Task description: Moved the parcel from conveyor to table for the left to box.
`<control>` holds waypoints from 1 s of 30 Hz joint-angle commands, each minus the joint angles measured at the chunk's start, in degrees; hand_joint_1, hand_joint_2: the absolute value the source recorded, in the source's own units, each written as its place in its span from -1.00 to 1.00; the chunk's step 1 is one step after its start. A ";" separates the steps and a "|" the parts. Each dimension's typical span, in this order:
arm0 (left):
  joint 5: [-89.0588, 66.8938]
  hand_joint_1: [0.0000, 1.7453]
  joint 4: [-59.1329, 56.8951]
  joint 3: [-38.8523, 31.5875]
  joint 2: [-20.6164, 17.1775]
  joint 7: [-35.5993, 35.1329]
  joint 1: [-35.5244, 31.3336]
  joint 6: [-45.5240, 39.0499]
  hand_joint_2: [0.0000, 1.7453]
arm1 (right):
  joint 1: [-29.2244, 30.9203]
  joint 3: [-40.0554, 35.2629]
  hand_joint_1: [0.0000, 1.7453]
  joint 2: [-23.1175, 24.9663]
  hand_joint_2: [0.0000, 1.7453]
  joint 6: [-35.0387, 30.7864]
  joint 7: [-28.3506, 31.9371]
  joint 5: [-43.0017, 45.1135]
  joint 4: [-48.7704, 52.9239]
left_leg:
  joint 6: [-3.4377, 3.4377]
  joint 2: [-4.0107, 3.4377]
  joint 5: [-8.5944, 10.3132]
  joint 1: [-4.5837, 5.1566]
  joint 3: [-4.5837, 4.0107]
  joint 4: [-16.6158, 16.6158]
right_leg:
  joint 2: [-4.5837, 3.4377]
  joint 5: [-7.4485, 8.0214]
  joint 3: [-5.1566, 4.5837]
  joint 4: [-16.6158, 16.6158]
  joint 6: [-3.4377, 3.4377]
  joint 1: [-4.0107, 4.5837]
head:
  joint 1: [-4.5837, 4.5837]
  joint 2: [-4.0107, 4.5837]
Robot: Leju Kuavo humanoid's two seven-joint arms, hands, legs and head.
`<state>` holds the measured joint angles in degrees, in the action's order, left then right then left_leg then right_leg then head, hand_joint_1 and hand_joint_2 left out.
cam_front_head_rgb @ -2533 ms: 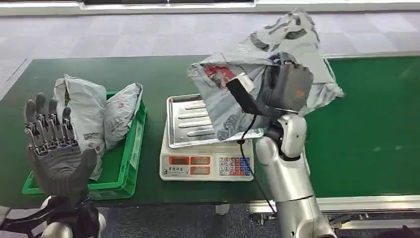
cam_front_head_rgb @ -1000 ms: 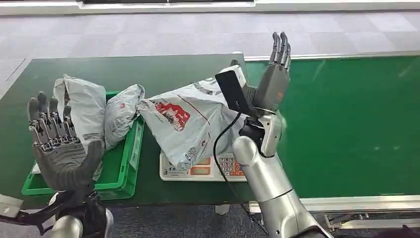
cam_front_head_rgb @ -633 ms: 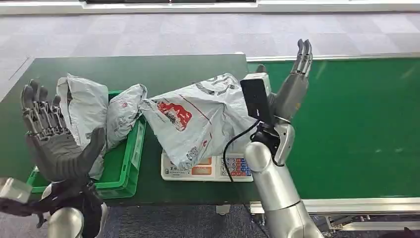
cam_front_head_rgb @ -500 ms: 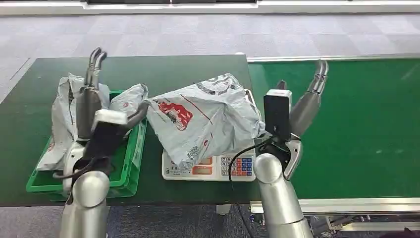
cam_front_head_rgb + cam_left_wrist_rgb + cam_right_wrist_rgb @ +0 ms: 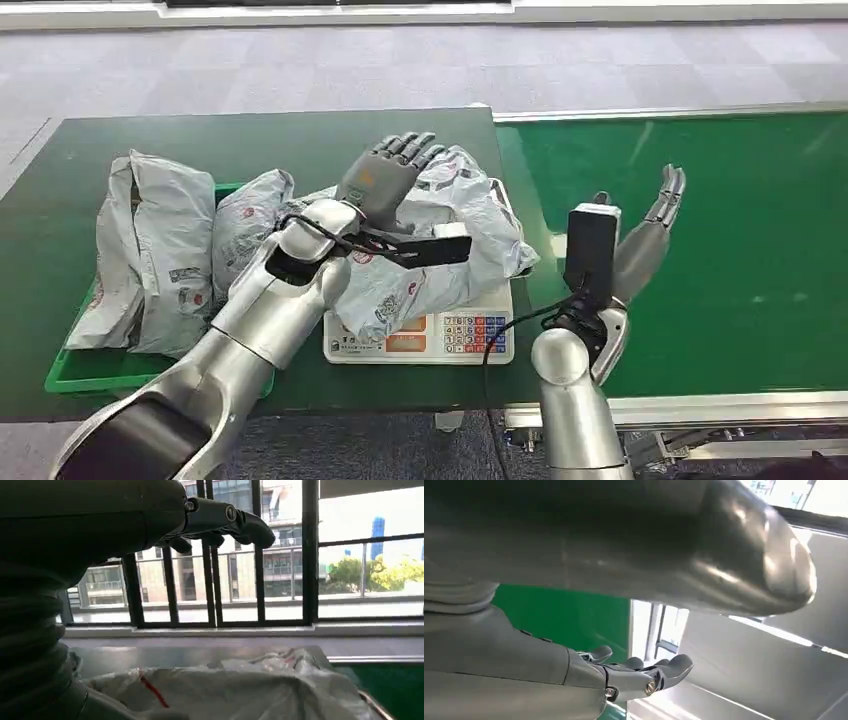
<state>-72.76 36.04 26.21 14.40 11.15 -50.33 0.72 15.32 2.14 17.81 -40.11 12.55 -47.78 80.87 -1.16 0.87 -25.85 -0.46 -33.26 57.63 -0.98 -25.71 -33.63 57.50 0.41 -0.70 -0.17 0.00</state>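
Right hand (image 5: pixel 655 215) is hanging empty, fingers spread, over the conveyor (image 5: pixel 720 250), while the grey parcel (image 5: pixel 440 240) is slumping over the weighing scale (image 5: pixel 420 335) on the bench (image 5: pixel 250 140); left hand (image 5: pixel 385 175), open above it, is risking dragging it off the scale edge.

Parcel-sorting station in a logistics or warehouse-type hall. A green conveyor belt (image 5: pixel 720 250) with a metal side rail abuts a dark green table (image 5: pixel 250 140). On the table stand an electronic weighing scale (image 5: pixel 420 335) with keypad and a green plastic crate (image 5: pixel 255 320) of grey courier bags (image 5: pixel 165 250). Grey carpet tiles (image 5: pixel 300 70) cover the floor; tall windows (image 5: pixel 280 555) face city buildings.
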 commanded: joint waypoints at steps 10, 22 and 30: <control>-0.54 -1.00 -15.19 8.69 -0.16 -1.60 -4.62 1.80 1.00 | -0.01 2.27 -1.00 0.01 -1.00 0.11 2.22 0.98 -2.06 | 0.05 -0.02 0.05 -0.02 -0.06 -0.06 | 0.14 0.04 0.01 -0.08 -0.02 0.06 | 0.00 0.00; 1.65 1.00 -17.29 7.89 -0.79 0.08 -4.23 4.47 1.00 | 0.07 3.93 -1.00 0.83 -1.00 0.11 4.36 1.56 -1.74 | 0.04 -0.08 0.05 -0.03 -0.04 -0.08 | 0.10 0.05 0.04 -0.08 -0.03 0.05 | 0.00 0.00; 2.89 1.00 -16.85 6.77 -0.91 0.55 -4.88 3.92 1.00 | -0.37 4.39 -1.00 0.48 -1.00 0.11 4.15 1.43 -0.73 | 0.03 -0.03 0.02 -0.03 -0.10 -0.01 | 0.11 0.01 -0.01 -0.01 -0.03 0.05 | 0.00 0.00</control>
<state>-70.66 22.32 31.56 14.29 11.43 -52.03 4.76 14.60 3.65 17.75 -40.09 16.74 -46.53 80.85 -1.16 0.88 -25.84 -0.46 -33.30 57.61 -0.95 -25.72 -33.60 57.51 0.41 -0.70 -0.17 0.00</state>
